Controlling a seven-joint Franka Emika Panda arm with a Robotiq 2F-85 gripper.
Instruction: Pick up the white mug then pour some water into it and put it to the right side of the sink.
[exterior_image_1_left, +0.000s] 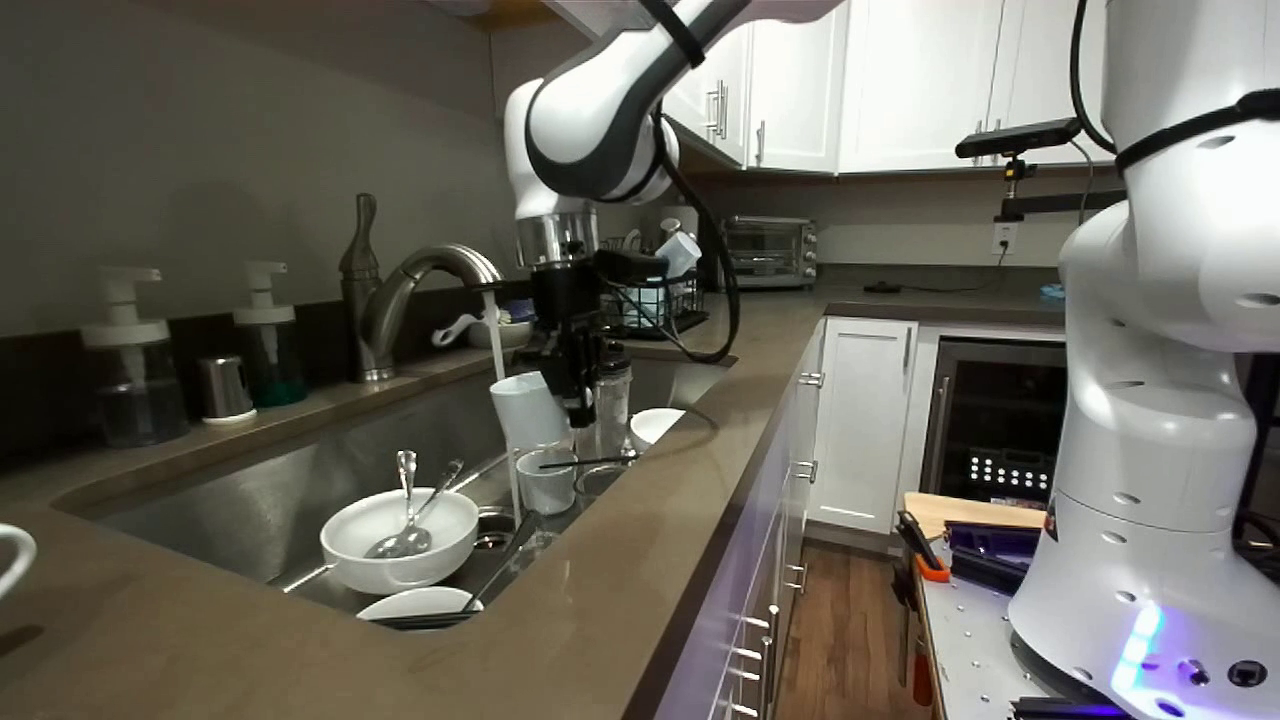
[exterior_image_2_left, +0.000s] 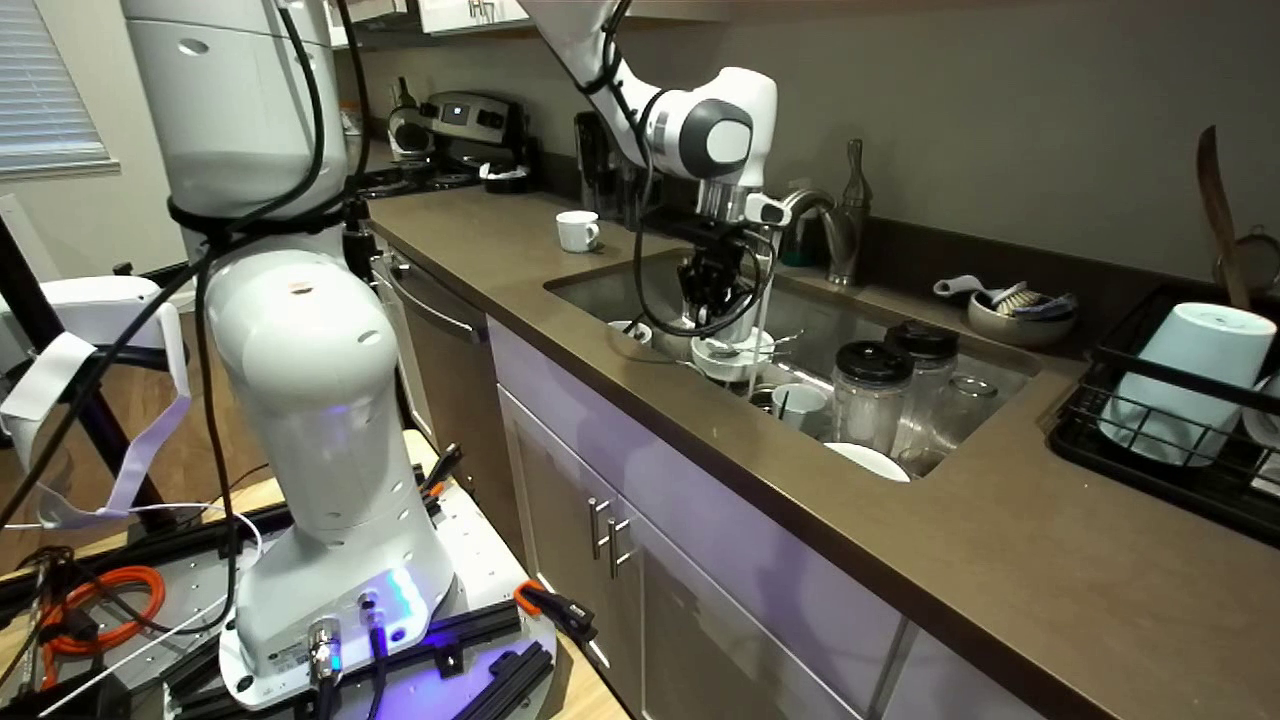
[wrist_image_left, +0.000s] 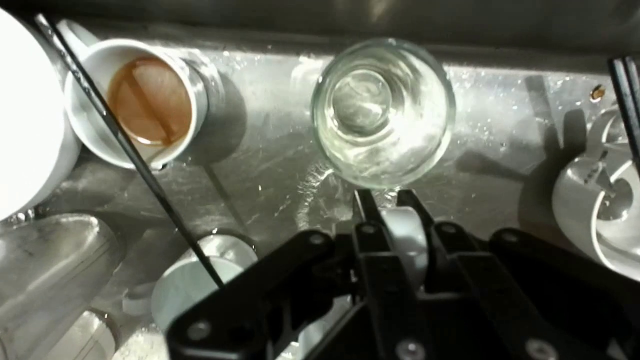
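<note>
We see the gripper (wrist_image_left: 386, 195) grasping the white mug (exterior_image_1_left: 528, 412), apparently by its handle (wrist_image_left: 407, 231), below the faucet (exterior_image_1_left: 440, 264); to fill it, we should centre its rim under the water (exterior_image_1_left: 495, 338), held level.

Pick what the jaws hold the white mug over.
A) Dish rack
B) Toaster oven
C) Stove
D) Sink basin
D: in an exterior view, the white mug hangs from the jaws over the sink, with water running from the faucet.
</note>
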